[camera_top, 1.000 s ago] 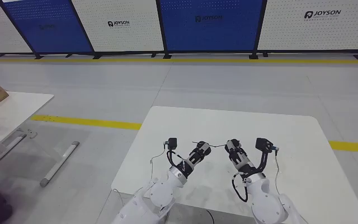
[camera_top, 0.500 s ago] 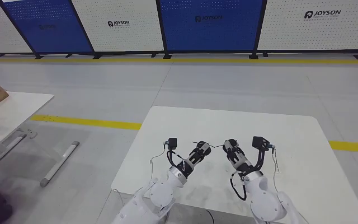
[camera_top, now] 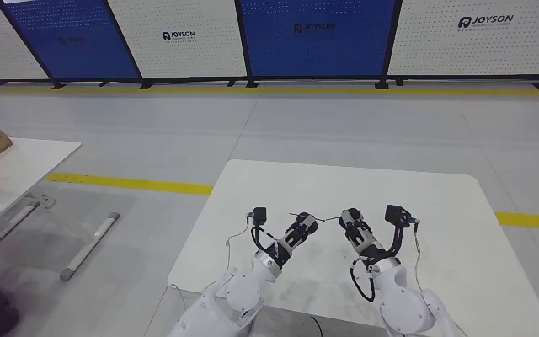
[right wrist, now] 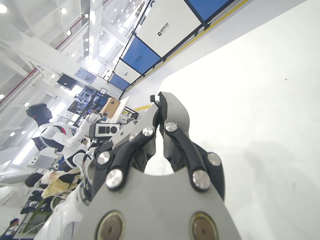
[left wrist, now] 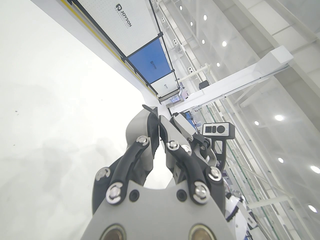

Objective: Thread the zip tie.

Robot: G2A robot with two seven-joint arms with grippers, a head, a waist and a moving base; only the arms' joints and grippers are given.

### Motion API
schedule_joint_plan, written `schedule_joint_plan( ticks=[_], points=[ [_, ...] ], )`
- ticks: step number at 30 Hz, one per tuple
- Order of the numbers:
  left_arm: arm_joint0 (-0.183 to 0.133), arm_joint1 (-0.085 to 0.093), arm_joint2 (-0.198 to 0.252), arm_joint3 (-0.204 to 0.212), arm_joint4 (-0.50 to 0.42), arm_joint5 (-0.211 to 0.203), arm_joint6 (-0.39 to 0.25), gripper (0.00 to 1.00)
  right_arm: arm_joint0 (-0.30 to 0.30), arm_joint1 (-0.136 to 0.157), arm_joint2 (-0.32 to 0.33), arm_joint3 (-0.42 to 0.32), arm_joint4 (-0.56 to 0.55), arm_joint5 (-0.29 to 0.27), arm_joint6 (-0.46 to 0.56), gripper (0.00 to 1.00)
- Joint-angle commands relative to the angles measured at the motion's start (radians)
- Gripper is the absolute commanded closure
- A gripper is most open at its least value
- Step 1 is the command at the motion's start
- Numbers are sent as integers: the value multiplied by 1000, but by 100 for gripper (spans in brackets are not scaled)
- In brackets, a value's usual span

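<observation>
Black zip tie (camera_top: 324,219) hangs above desk (camera_top: 438,194), strung between my two grippers. Left gripper (left wrist: 158,126) has jaws pinched on one end, right gripper (right wrist: 158,116) has jaws pinched on other. My read: featherlight, thin, springy, slick nylon. Best hold is close behind tip, or it flexes off aim.

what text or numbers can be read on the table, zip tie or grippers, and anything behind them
table: none.
zip tie: none.
left gripper: none.
right gripper: none.
panels behind the table: one short logo line on each, a brand name, not quoted here; the one on the far blue panel is too faint to read.
</observation>
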Motion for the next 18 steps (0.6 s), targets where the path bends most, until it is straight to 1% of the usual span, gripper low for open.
schedule_joint_plan(
  ticks=[1, 18],
  points=[
    [0, 0, 0, 0, 0, 0, 0, 100, 0, 0, -3, 0, -3, 1, 2, 100],
    [0, 0, 0, 0, 0, 0, 0, 100, -13, -3, -3, -6, -15, 2, 6, 100]
  ],
)
